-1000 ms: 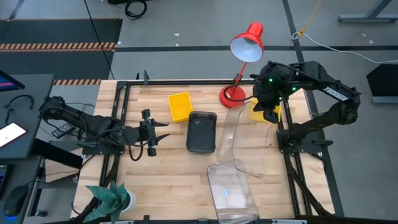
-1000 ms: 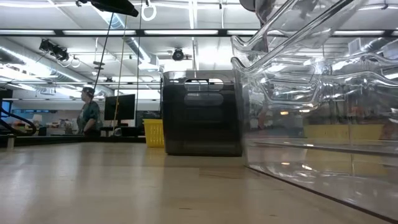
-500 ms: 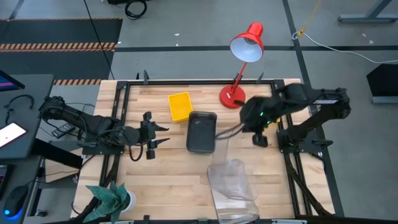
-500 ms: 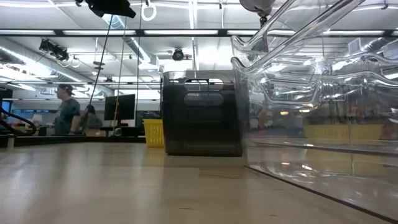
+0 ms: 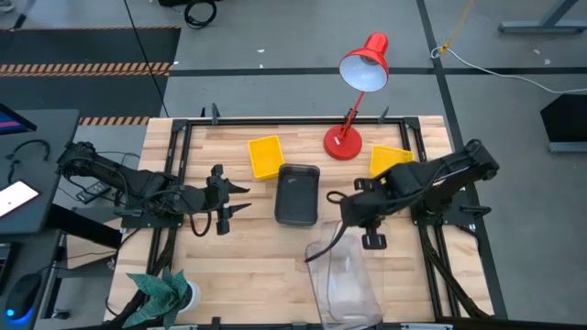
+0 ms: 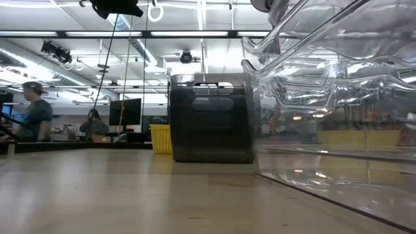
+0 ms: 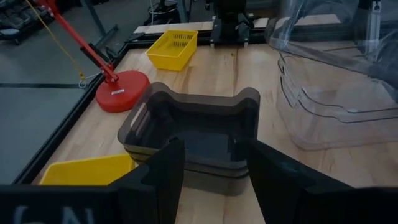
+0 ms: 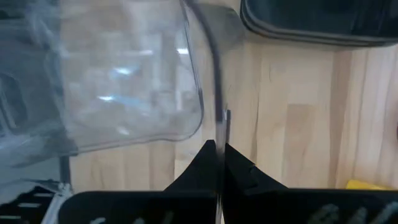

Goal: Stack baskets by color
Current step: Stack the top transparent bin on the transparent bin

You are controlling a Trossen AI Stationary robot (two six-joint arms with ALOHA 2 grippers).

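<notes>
My right gripper (image 5: 343,216) is shut on the rim of a clear basket (image 8: 118,81), which hangs over another clear basket (image 5: 347,286) near the table's front edge. A dark-grey basket (image 5: 298,194) stands on its bottom mid-table. One yellow basket (image 5: 265,156) lies behind it and another (image 5: 390,160) lies at the far right. My left gripper (image 5: 229,200) hovers open to the left of the dark-grey basket (image 7: 193,130), pointing at it and touching nothing. My right gripper pinches the thin upper edge of the clear basket's wall (image 8: 217,118) between its two shut fingers, coming from above and pointing steeply down. The basket hangs tilted below the fingers. I cannot tell whether its lower end rests on the clear basket beneath.
A red desk lamp (image 5: 353,92) stands with its base (image 5: 343,142) at the far edge between the yellow baskets. A black frame rail (image 5: 293,120) runs around the table. A green potted plant stands at the near left corner. People move in the room beyond (image 6: 39,120).
My right gripper has swung from the far right corner, beside the lamp, toward the table's near edge and left, sinking and turning as it went. The clear basket has come with it and now hangs over the clear basket at the front. The yellow basket at the far right is now uncovered.
</notes>
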